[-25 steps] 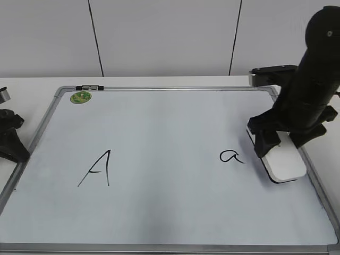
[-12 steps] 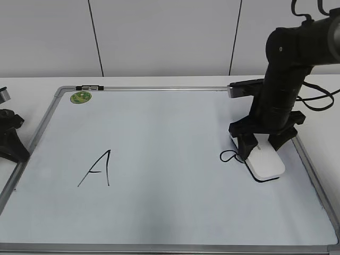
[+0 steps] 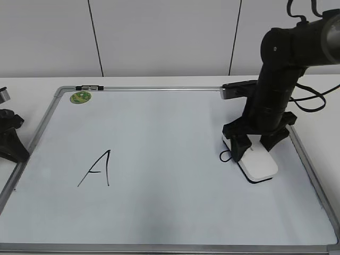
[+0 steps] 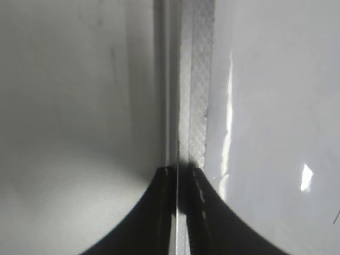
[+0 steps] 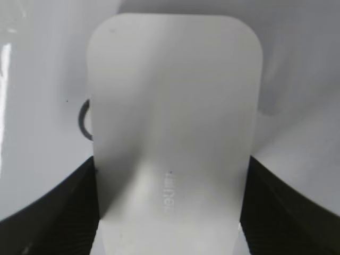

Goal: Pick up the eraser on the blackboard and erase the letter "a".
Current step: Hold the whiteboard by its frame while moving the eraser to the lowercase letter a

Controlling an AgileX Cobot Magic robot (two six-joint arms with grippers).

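The blackboard (image 3: pixel 159 212) is a white dry-erase board with a grey frame lying flat. My right gripper (image 3: pixel 255 142) is shut on the white eraser (image 3: pixel 257 163), which rests flat on the board. The eraser covers most of the letter "a" (image 3: pixel 227 156); only its left loop shows. In the right wrist view the eraser (image 5: pixel 172 117) fills the frame between the black fingers (image 5: pixel 64 207), with a curved bit of the "a" (image 5: pixel 83 119) at its left edge. My left gripper (image 3: pixel 10 141) rests at the board's left edge, shut and empty (image 4: pixel 181 175).
A larger capital "A" (image 3: pixel 98 168) is drawn on the board's left half. A round green sticker (image 3: pixel 81 97) sits in the far left corner. The board's frame (image 4: pixel 196 79) runs under the left gripper. A white wall stands behind the table.
My right gripper has slid the eraser leftward across the board, from beside the "a" onto it. Most of the "a" is now covered. The left arm has not moved.
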